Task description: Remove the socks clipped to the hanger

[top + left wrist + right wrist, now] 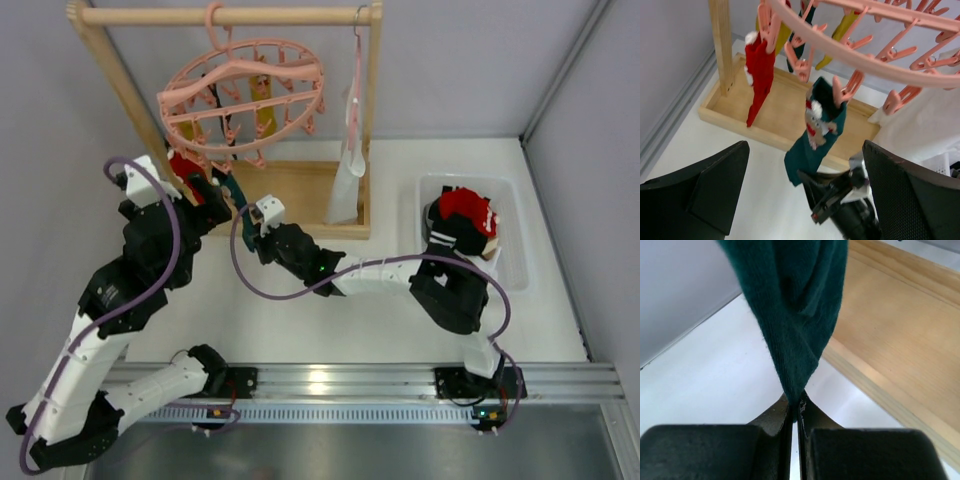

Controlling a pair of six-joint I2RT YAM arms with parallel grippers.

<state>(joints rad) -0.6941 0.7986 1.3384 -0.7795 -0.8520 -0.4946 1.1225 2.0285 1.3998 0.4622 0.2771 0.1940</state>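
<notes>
The round pink hanger (870, 64) hangs tilted above the far left part of the table (300, 330). Small pink pegs line its ring, several of them bare. A red sock (759, 75) with fluffy white trim at its top hangs straight down from a peg on the side toward the table's left edge. Just beside it, a teal sock (812, 150) with a red-and-white figure on it is pegged at its cuff. Its toe is clamped between the closed fingers of the right pincer (795, 407). Two mustard yellow socks (842, 30) and a dark one hang from pegs farther back.
</notes>
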